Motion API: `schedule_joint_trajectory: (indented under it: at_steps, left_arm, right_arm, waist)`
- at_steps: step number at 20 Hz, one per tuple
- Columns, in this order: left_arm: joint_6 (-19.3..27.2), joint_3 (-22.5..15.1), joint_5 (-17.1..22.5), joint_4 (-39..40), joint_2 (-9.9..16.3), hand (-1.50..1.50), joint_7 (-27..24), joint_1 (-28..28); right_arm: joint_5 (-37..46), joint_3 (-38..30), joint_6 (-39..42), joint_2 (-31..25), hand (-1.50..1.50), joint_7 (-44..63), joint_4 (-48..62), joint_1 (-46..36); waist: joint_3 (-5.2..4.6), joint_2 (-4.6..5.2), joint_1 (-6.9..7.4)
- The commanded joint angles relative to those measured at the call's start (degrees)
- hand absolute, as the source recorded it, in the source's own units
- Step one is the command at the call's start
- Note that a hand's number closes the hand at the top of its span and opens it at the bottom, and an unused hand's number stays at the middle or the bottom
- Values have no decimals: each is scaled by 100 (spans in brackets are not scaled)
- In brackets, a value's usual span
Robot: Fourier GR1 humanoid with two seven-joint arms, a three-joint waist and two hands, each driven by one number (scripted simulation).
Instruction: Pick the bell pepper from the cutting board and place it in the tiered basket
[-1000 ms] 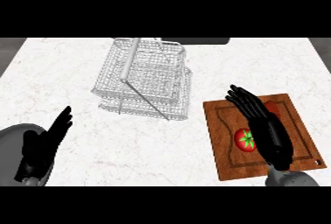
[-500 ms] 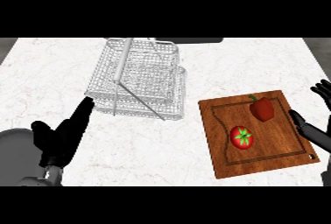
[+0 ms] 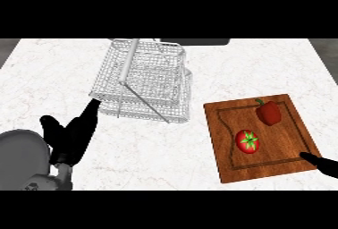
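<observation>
Two hands are in view at the near edge of the white marble desk [image 3: 59, 85]. The left hand [image 3: 78, 134] shows at the near left, fingers straight and extended toward the far side, holding nothing; its fingertips lie just beside the near left corner of the tiered basket [image 3: 145, 78]. Only the fingertips of the right hand [image 3: 319, 163] show at the near right, over the near right corner of the cutting board [image 3: 228, 166]; whether this hand is open or closed cannot be determined, and it holds nothing visible.

The bell pepper [image 3: 268, 112], red, lies on the far right part of the cutting board. A red tomato [image 3: 248, 141] with a green stem lies on the board nearer and to the left of it, apart from it. The wire basket stands left of the board, on the far side.
</observation>
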Motion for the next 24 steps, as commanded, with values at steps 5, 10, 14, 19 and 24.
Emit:
schedule_joint_trajectory:
  at_steps: [5,10,14,19,24]
  left_arm:
    - [-138,88,34,12,-36,0,-179,-125]
    - [-230,65,-19,275,-116,0,-245,-252]
    - [-162,-36,-136,203,-237,0,-78,-457]
    - [-570,202,6,418,-102,0,-253,-442]
    - [-151,-18,-376,256,-453,0,-133,-415]
  right_arm:
    - [2058,258,-1243,-768,-150,2291,-1369,996]
    - [3071,979,-988,-768,-150,4748,-2859,944]
    - [3758,1604,-388,-615,-150,6475,-3696,526]
    - [5148,2592,59,47,-150,7860,-3304,-393]
    - [5546,2739,626,452,-150,8361,-2356,-1046]
  waist:
    - [-50,-7,-81]
    - [-41,16,35]
    - [-23,25,142]
    - [-11,34,218]
    - [0,30,212]
